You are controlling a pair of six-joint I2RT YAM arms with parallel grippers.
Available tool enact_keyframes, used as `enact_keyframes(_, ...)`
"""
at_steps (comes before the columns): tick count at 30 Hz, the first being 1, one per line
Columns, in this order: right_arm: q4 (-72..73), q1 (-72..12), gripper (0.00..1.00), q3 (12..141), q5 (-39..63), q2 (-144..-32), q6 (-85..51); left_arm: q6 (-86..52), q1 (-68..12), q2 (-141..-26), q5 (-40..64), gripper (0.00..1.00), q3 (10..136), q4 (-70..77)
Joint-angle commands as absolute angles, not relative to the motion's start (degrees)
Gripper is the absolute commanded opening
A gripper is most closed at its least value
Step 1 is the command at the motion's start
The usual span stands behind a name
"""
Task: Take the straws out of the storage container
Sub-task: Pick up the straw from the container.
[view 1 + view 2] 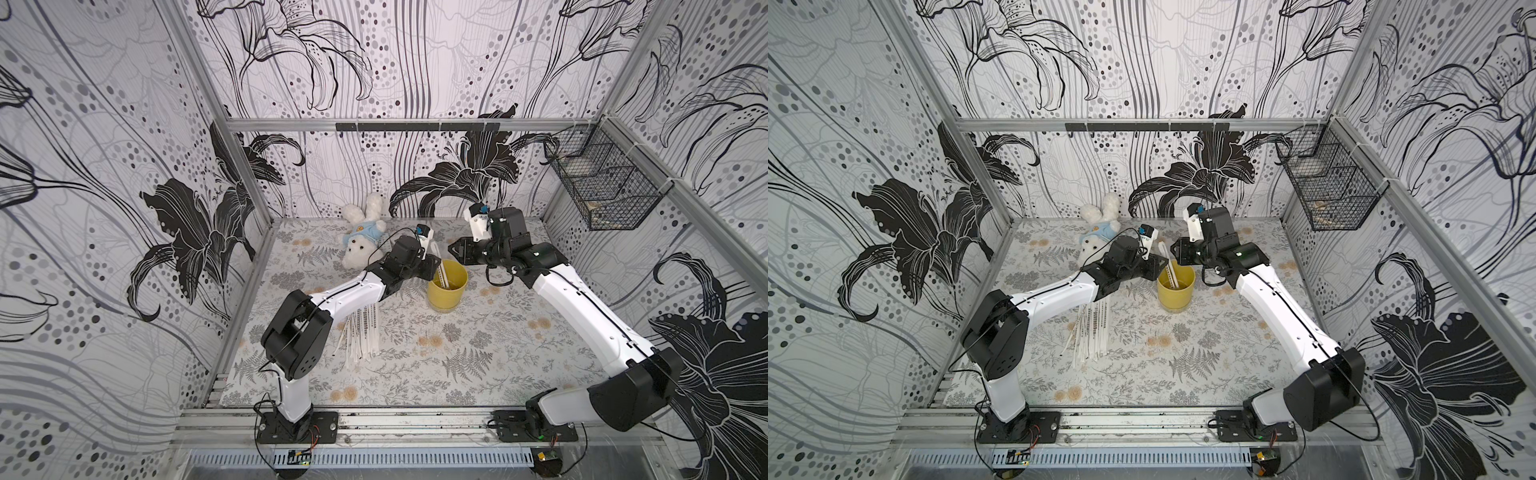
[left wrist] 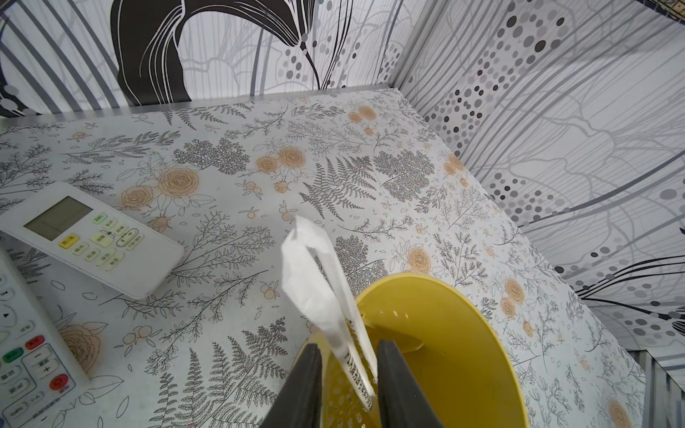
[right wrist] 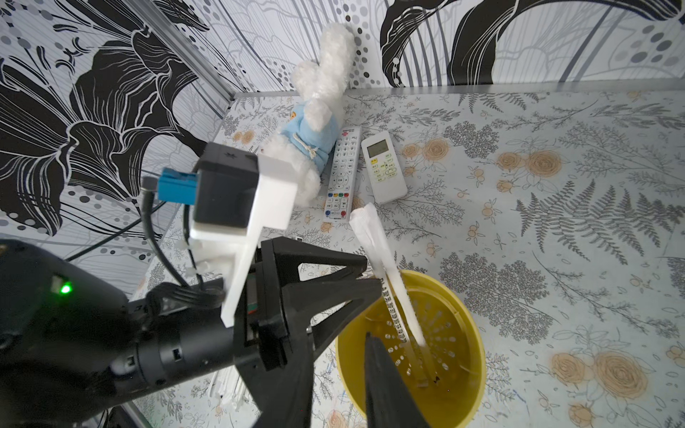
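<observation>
At the ten o'clock rim of the yellow cylindrical cup [image 1: 446,301], my left fingers [image 2: 305,385] stand apart around two white paper-wrapped straws [image 2: 315,266] inside; next I should close, lift straight. Empty, my right fingers [image 3: 383,389] hang apart.

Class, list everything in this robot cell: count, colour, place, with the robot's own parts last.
storage container: one, yellow, middle of the table.
straws in the container: two seen, white, leaning out.
straws on the table: loose pile, white, partly under left arm.
plush rabbit: one, white with blue top, table's back.
remotes: two, white, beside the rabbit.
wire basket: one, black, hung on the right.
left gripper: black, open, fingers astride the container's straws.
right gripper: black, open, empty, near the container.
</observation>
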State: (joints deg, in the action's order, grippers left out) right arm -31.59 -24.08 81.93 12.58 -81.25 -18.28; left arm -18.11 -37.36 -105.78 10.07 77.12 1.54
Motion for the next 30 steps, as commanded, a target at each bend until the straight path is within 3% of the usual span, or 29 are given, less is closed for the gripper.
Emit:
enact_keyframes(1, -30.6, -23.6, 0.28, 81.8, 12.4, -80.8, -16.9, -18.7, -36.8, -103.8, 10.1, 0.31, 75.9, 4.2)
enact_keyframes(30, -29.8, -23.2, 0.24, 81.0, 12.9, -82.2, -16.8, -17.8, -35.2, -109.4, 17.0, 0.27, 81.3, 4.9)
